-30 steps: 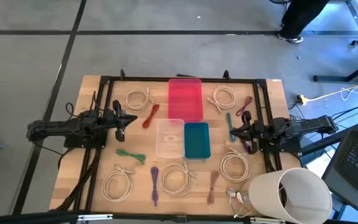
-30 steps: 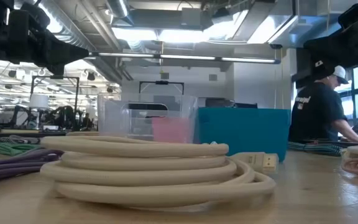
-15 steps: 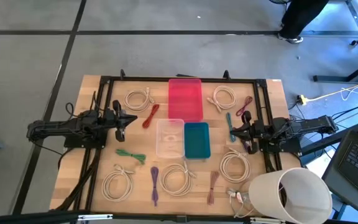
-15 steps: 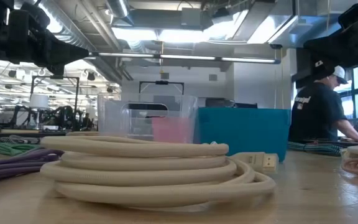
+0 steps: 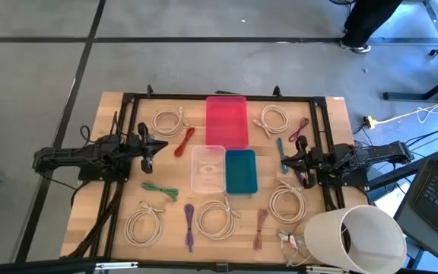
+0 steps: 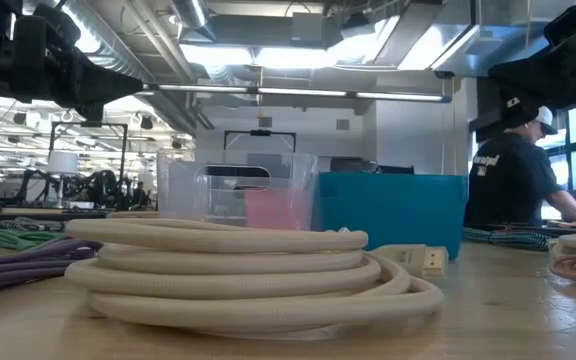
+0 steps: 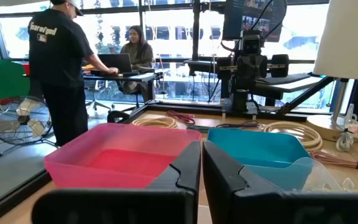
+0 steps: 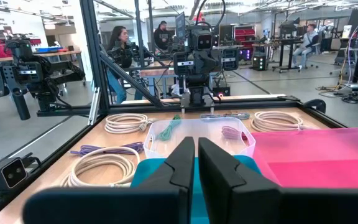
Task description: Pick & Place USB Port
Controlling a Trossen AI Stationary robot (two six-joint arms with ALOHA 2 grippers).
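Your left gripper (image 5: 149, 148) hovers at the table's left side, its arm stretched level toward the centre, and its fingers (image 7: 188, 171) stand nearly together with only a slim gap between them. Your right gripper (image 5: 286, 161) mirrors it at the right side, arm level and pointing inward, with its fingers (image 8: 182, 163) likewise close to touching. Neither gripper holds anything.

The cables lie spread on the wooden table (image 5: 90, 198), all apart from both sets of fingers. Nearest your left gripper are the red cable (image 5: 184, 141) just ahead of it and the green cable (image 5: 160, 189) a little toward the front edge. Nearest your right gripper are the teal cable (image 5: 280, 144) just beside its tip and a cream coil (image 5: 287, 202) toward the front edge. More cream coils sit at the back left (image 5: 169, 120), back right (image 5: 272, 119), front left (image 5: 144, 224) and front centre (image 5: 216, 219), the last flanked by a purple cable (image 5: 189, 225).

Between the grippers stand three bins: the pink bin (image 5: 226, 119) at the back, then the clear bin (image 5: 207, 169) and the teal bin (image 5: 240, 170) side by side, touching. You cannot tell from these views which cable end carries the USB plug
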